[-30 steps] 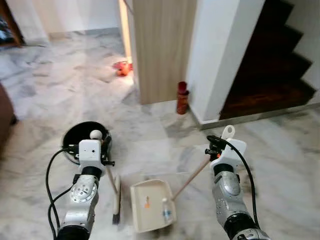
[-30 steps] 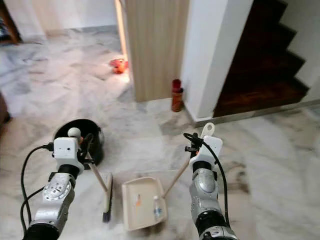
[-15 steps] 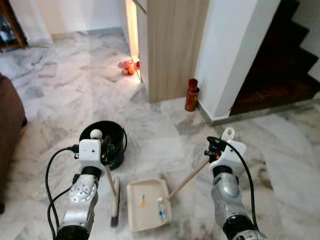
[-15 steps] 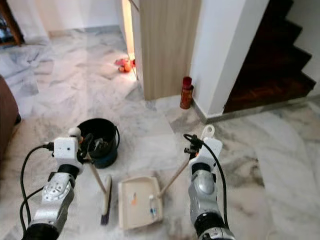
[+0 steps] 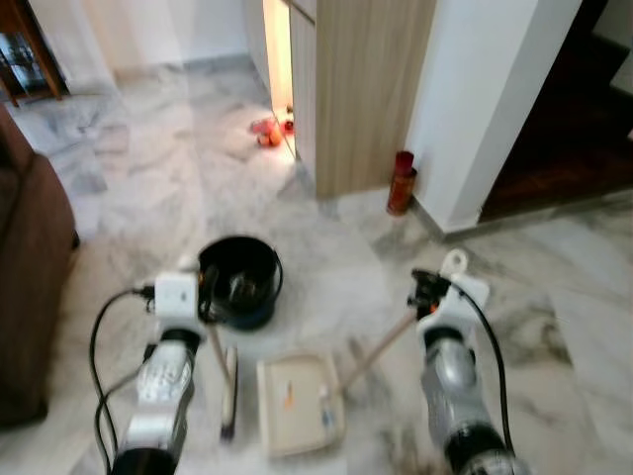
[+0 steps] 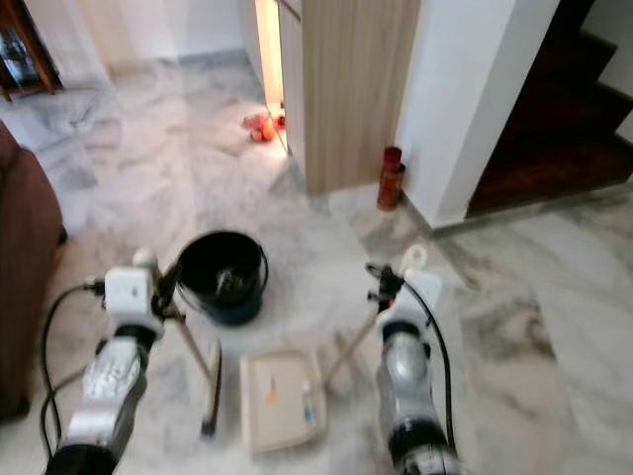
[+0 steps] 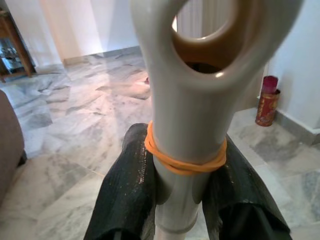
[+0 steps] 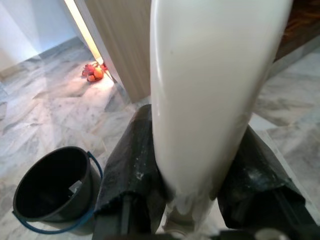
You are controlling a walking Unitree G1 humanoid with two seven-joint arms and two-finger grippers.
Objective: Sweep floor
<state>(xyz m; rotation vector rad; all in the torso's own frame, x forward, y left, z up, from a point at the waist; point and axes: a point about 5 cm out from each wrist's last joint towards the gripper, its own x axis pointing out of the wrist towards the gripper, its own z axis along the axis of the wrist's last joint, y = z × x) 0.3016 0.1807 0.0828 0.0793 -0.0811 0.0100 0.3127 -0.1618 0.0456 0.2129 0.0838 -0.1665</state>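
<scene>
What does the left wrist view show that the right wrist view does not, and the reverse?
Left wrist view: the broom handle with its hanging hole and orange rubber band, plus a red canister. Right wrist view: the white dustpan handle and the black bucket. Shared: a tool clamped on a handle, the left tool and the right tool, above the marble floor.

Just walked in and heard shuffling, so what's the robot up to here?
It is sweeping the marble floor. Its left hand grips the handle of a small broom, whose head rests on the floor. Its right hand holds the long handle of a cream dustpan, which sits flat on the floor beside the broom and has a few bits of litter in it. A black bucket stands just ahead of the left arm.
</scene>
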